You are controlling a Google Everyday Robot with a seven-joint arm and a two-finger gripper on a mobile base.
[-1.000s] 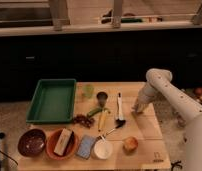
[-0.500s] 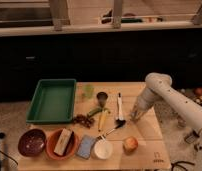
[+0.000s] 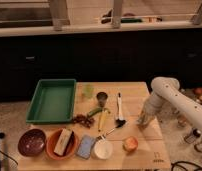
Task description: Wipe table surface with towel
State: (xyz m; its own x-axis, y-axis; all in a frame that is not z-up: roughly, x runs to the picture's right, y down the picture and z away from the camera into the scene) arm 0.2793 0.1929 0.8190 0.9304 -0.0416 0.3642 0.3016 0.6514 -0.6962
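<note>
Mid-wipe, by the look of it: tool (image 3: 142, 120) down at the bench (image 3: 134, 92) right side, shut, possibly pinching the towel (image 3: 142, 123). Next, needs a sweep across bare wood, steering clear of the spatula (image 3: 119, 109).

My pincer (image 3: 142, 120) sits low over the desk (image 3: 144, 145) near its right edge, too blurred for me to make out its tips. Whether any towel lies beneath it, I cannot tell. My arm (image 3: 186, 107) runs off the right edge.
</note>
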